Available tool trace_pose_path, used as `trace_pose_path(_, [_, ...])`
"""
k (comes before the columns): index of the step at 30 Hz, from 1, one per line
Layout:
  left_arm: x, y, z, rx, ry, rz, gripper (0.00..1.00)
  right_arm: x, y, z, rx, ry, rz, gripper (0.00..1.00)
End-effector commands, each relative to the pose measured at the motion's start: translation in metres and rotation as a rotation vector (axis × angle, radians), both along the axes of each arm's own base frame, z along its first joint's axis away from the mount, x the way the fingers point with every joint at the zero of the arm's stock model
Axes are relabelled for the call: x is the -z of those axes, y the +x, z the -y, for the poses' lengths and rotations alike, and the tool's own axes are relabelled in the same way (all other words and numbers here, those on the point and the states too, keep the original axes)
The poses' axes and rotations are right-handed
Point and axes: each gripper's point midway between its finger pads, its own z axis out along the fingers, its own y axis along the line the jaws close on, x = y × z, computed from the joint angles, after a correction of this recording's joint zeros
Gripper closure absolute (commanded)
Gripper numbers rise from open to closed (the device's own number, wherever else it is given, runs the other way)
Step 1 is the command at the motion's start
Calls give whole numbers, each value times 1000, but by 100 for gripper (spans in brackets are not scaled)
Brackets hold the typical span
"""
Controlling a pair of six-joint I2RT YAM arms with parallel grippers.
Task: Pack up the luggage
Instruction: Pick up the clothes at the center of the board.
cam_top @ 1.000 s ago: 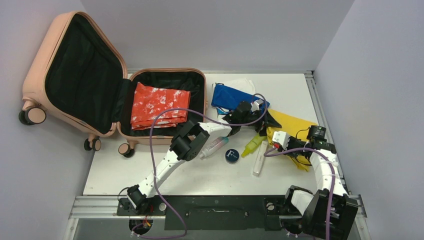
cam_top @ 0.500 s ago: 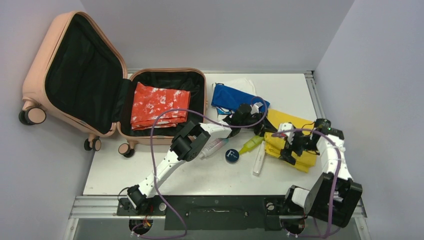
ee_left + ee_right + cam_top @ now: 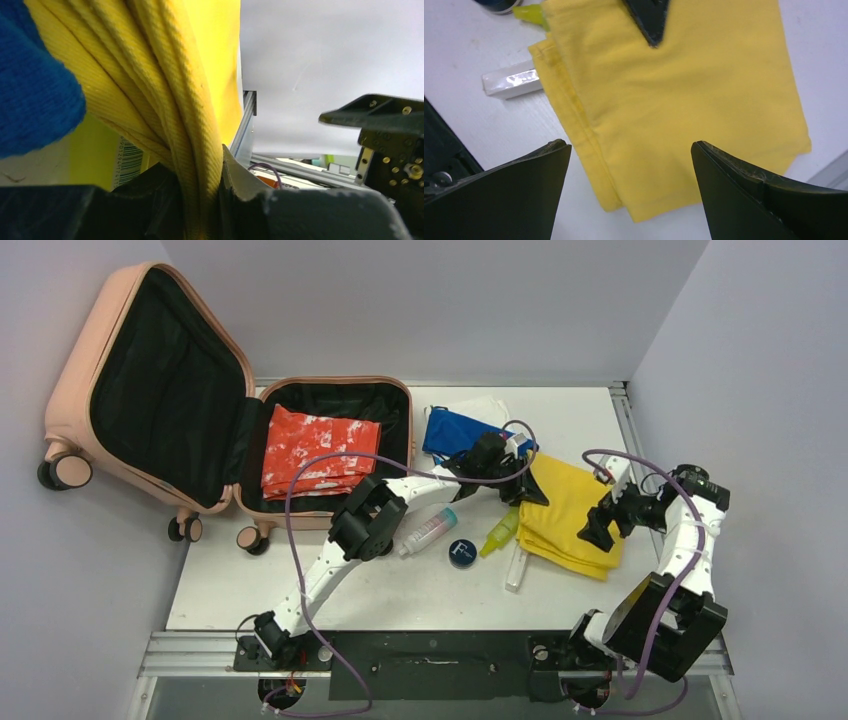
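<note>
Luggage (image 3: 72,380) sits at 10 o'clock on the tabletop (image 3: 400,590), clamshell wide open: lid tilted up toward 9 o'clock, base half flat w/ a folded red cloth (image 3: 320,452) inside. Hard shell, so stiff & prob light for its size. Smooth sides are likely slippery, and it's on casters, so a shove could roll it. Best taken at the lid rim, not squeezed across the shell. L gripper (image 3: 522,483) is nearly closed, pinching a bunched corner of the yellow cloth (image 3: 575,520); the wrist cam shows the folds squeezed tight between the jaws. Cloth looks limp & will prob drape & drag, so it needs lift before travel. R gripper (image 3: 628,147) hangs wide open over the cloth's 3 o'clock side, holding nothing. From the L gripper the luggage lies at 9 o'clock, well apart, its base the closest part; blue cloth (image 3: 465,435) is just beside the gripper at 11. From the R gripper it's further off, same 9–10 o'clock way. Tube (image 3: 428,532), tin (image 3: 463,552), green bottle (image 3: 500,532) & clear stick (image 3: 517,565) lie at 6–8 o'clock of the L gripper, not yet packed.
</note>
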Motion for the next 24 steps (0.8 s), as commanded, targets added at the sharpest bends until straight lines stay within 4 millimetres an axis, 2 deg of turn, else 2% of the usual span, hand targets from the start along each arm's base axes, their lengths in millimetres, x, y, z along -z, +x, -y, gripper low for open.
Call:
trace_pose_path(1, [-106,22,-3,6,-135,264,100,-18,33,23,262,29,46,5])
trace_pose_path(6, [-113,26,-4,5,-73,363,100,-7,56,56,521,46,10,7])
trace_pose_path(8, [-122,28,-6,5,-64,403,100,2,60,68,622,80,-38,8])
trace_pose_path(13, [-142,38,-14,-4,11,594,100,28,63,89,720,233,-193,7])
trace_pose_path(15, [-147,43,-20,-12,60,658,100,40,64,89,709,330,-276,4])
trace_pose_path(18, [-153,46,-28,7,103,762,100,51,63,82,664,382,-347,2])
trace_pose_path(24, [-154,60,-54,27,270,899,100,58,66,84,680,267,-298,3])
